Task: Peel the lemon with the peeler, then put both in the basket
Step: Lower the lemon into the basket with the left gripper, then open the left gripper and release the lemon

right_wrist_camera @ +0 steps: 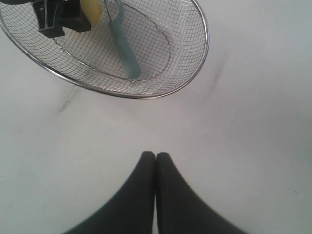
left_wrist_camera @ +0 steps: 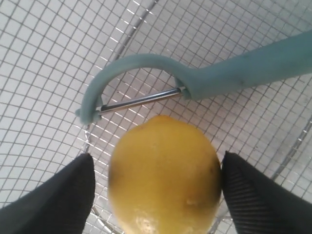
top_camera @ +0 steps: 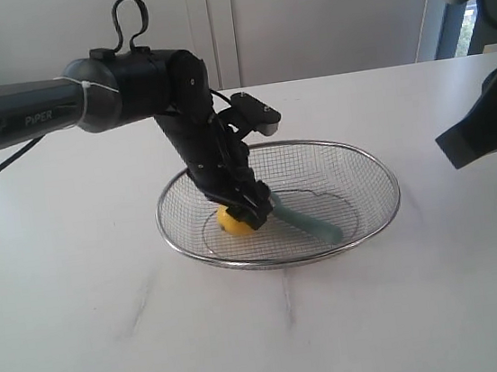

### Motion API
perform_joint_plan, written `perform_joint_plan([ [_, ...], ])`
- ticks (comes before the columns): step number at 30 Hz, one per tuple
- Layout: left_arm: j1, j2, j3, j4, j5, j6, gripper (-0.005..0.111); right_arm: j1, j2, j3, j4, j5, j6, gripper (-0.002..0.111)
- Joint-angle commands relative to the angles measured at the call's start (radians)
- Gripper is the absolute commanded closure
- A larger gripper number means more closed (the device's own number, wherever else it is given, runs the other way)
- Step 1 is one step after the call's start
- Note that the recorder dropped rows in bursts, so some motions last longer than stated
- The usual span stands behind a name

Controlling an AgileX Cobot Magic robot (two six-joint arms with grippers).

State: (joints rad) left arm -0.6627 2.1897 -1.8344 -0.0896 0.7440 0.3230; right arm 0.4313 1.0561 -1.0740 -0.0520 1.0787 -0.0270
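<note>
The lemon (top_camera: pixel 233 221) (left_wrist_camera: pixel 165 175) lies low in the wire basket (top_camera: pixel 285 261), between the fingers of my left gripper (top_camera: pixel 247 211) (left_wrist_camera: pixel 157 158). That gripper is open: one finger (left_wrist_camera: pixel 63 195) stands a little off the lemon, the other (left_wrist_camera: pixel 253 195) is right at its side. The teal peeler (top_camera: pixel 312 220) (left_wrist_camera: pixel 234 73) rests on the basket floor just beyond the lemon, blade toward it. My right gripper (right_wrist_camera: pixel 155 156) is shut on nothing, above the bare table short of the basket (right_wrist_camera: pixel 206 44). The right wrist view also catches the lemon (right_wrist_camera: pixel 90 10) and peeler (right_wrist_camera: pixel 124 44).
The basket sits mid-table on a white tabletop (top_camera: pixel 85 333). The left arm (top_camera: pixel 128 87) reaches down into it from the left. Part of the right arm (top_camera: pixel 486 129) hangs at the right edge. A wall and window stand behind the table.
</note>
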Motion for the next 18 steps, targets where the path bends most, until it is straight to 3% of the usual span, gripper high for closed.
perform_joint_plan([
  [1, -0.006, -0.031, -0.018, -0.009, 0.021, -0.013, 0.031, -0.004, -0.009, 0.004, -0.007, -0.01, 0.0, 0.108],
  [6, -0.006, -0.08, -0.042, -0.009, 0.028, -0.013, 0.031, -0.004, -0.009, 0.004, -0.007, -0.01, 0.0, 0.108],
  [11, -0.007, -0.159, -0.092, -0.009, 0.147, -0.075, 0.035, -0.004, -0.009, 0.004, -0.007, -0.01, 0.0, 0.108],
  [14, -0.007, -0.222, -0.118, -0.007, 0.253, -0.084, 0.046, -0.004, -0.009, 0.004, -0.007, -0.01, 0.002, 0.108],
  [18, -0.007, -0.303, -0.12, 0.014, 0.347, -0.084, 0.072, -0.004, -0.009, 0.004, -0.007, -0.01, 0.002, 0.108],
])
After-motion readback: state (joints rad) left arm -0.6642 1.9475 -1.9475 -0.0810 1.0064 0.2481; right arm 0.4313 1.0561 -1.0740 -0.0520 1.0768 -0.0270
